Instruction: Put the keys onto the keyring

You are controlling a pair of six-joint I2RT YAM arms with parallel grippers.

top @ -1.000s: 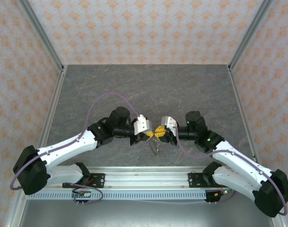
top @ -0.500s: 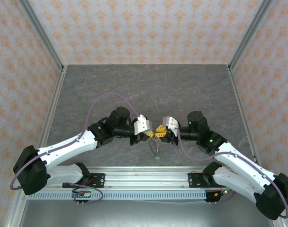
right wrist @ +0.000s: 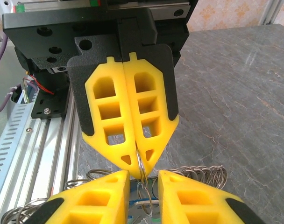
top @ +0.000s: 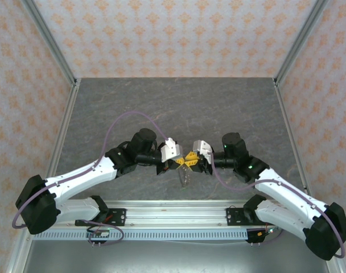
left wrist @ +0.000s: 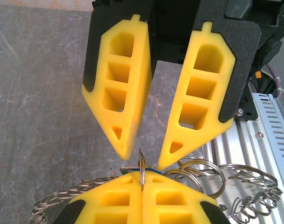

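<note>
Peach patterned walls [top: 173, 34], grey stone-look bench [top: 178, 102], aluminium rail [left wrist: 268, 121] along the near edge. Both arms meet tip to tip over the near middle of the bench.

Left pincer [left wrist: 142, 186]: pads pressed together, pinching the keyring [left wrist: 142, 170] edge-on. The thin wire stands up out of its tips.

Right pincer [left wrist: 145, 156]: pads spread a little, one tip either side of that same wire, just beyond the left tips. A gap shows on both sides, so it is straddling the wire, not clamping it.

More wire loops [left wrist: 205, 170] bunch beside and beneath the left pincer's tips. From the top camera a small cluster hangs under the two pincers.

Keys: can't pick one out for sure. A blue sliver [left wrist: 132, 170] right at the left pincer's pinch may be a tag, but it is too small to tell.

Handling, my read:
- The ring looks like light, stiff, springy steel wire, and slick.
- It is very narrow, so it can pivot or slide between the soft pads, and the dangling bunch adds swing.
- Best hold is on the bare wire close to the other pincer's tips, seated well into the pads to stop twist, with the split end left free.
- The keys are probably thin, flat and light. Take one by the head or tag end, flat faces against the pads, hole left clear for threading.
</note>
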